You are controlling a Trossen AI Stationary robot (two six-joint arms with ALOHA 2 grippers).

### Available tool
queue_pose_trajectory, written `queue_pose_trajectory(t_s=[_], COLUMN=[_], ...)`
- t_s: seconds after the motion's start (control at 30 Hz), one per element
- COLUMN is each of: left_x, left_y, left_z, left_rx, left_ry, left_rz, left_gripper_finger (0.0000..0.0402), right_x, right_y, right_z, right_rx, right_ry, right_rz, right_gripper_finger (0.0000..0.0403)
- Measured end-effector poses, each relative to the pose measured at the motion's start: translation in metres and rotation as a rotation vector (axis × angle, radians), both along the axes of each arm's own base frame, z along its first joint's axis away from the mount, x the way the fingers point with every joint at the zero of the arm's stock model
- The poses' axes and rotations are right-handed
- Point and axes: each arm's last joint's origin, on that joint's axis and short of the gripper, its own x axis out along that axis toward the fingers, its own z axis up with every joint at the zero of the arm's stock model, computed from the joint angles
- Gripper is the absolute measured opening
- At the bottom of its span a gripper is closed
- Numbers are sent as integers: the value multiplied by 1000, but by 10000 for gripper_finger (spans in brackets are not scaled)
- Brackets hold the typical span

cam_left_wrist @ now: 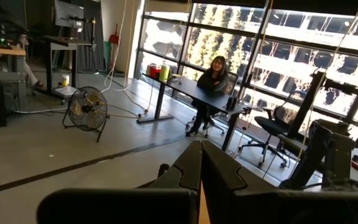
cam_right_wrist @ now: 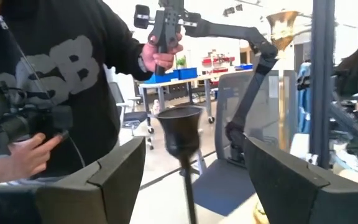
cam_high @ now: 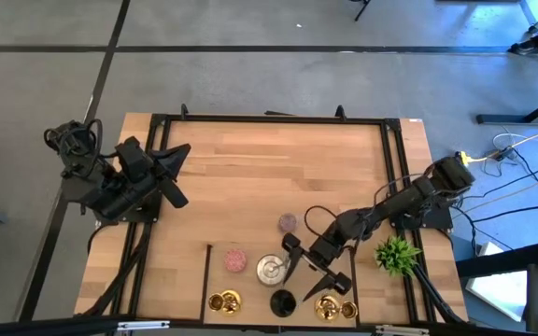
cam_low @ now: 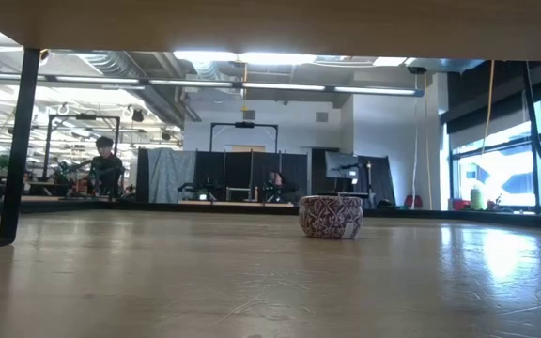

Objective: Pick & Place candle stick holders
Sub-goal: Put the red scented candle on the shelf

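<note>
left end effector [cam_high: 177, 152]: pressed together, parked off the work near the surface's left edge, holding nothing.
gold holders, left pair [cam_high: 224, 301]: at the near edge, inside the framed strip [cam_high: 205, 271] marked out there.
pink glitter holder in strip [cam_high: 236, 259]: stands a little farther in from the near edge, apart from the gold pair.
silver holder [cam_high: 271, 270]: round and shiny, just beside the right end effector's inner finger.
black stemmed holder [cam_right_wrist: 180, 132]: upright at the near edge, cup on a thin stem, between the spread fingers in the right wrist view.
second pink holder [cam_high: 289, 222]: alone toward the middle of the surface, outside the strip, not yet placed by the look of it.
right end effector [cam_high: 308, 271]: spread wide, well above the near edge, astride the black stem, gripping nothing yet.
gold holders, right pair [cam_high: 328, 307]: just beside the outer finger.
risk: the thin stem probably tips if one finger meets it first; the outer finger could nudge the gold pair, the inner one the silver holder.
green plant [cam_high: 398, 254]: near the right edge, not a task piece.
</note>
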Motion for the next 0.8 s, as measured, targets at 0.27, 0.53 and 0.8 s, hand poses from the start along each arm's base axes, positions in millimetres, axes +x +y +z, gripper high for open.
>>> queue_pose_trajectory(t_s=[0.27,0.53,0.8], left_x=[1,0,-1], left_y=[2,7,17], left_z=[0,2,4], left_rx=[0,-4,39], left_ry=[0,-5,44], left_rz=[14,27,67], left_gripper_finger=[5,5,5], right_x=[-14,-31,-44], right_y=[-31,-81,-131], right_z=[4,36,64], right_rx=[-10,116,349], right_ry=[-18,-16,82], right_rz=[-50,-147,-351], right_gripper_finger=[276,275,275])
